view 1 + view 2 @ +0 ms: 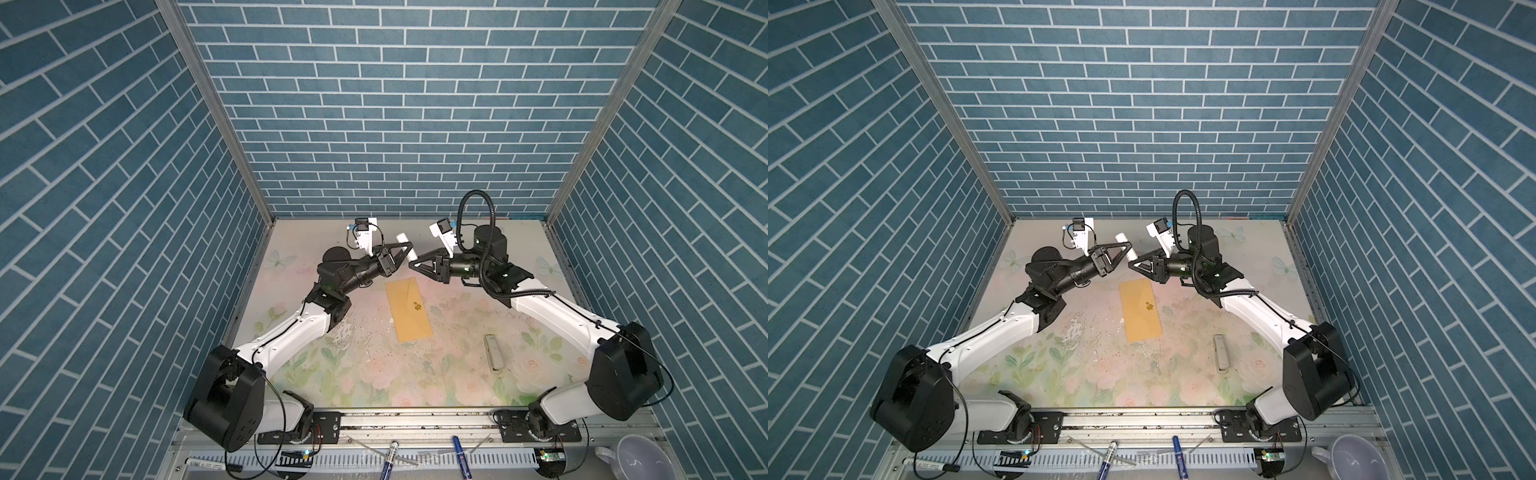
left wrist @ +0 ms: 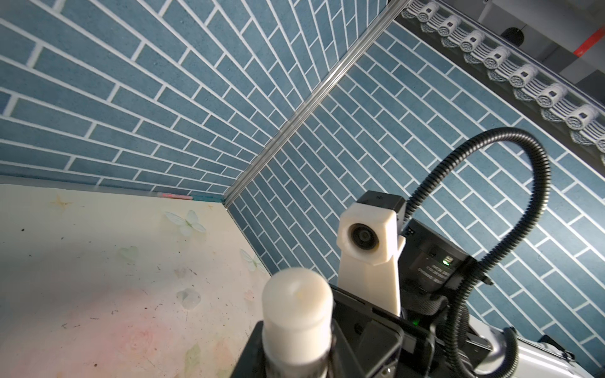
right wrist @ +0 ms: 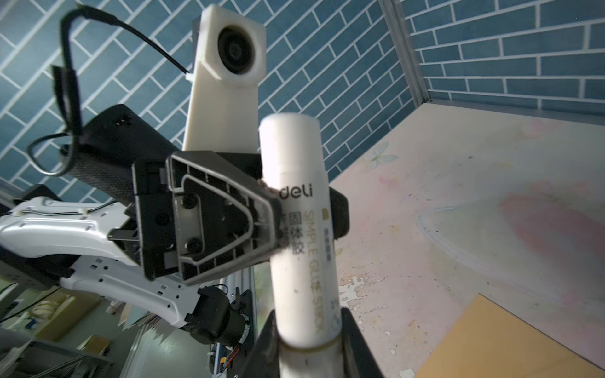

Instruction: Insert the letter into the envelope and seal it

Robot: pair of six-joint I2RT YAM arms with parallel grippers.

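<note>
The mustard-yellow envelope [image 1: 409, 309] [image 1: 1140, 309] lies flat mid-table, and a gold flower sticker [image 1: 417, 306] sits at its flap's point. One corner of the envelope [image 3: 507, 343] shows in the right wrist view. The letter is out of view. Above the envelope's far end, both grippers hold one white glue stick [image 1: 404, 239] [image 3: 298, 229]. My left gripper [image 1: 408, 250] [image 2: 296, 355] is shut on its upper half. My right gripper [image 1: 413, 264] [image 3: 311, 343] is shut on its lower end, at a seam. The stick's rounded top [image 2: 296, 301] juts past the left jaws.
A small white oblong thing [image 1: 494, 353] lies on the floral table to the right of the envelope. Markers [image 1: 390, 455] [image 1: 459, 453] and a white cup [image 1: 631, 459] sit beyond the front rail. Blue brick walls close in three sides.
</note>
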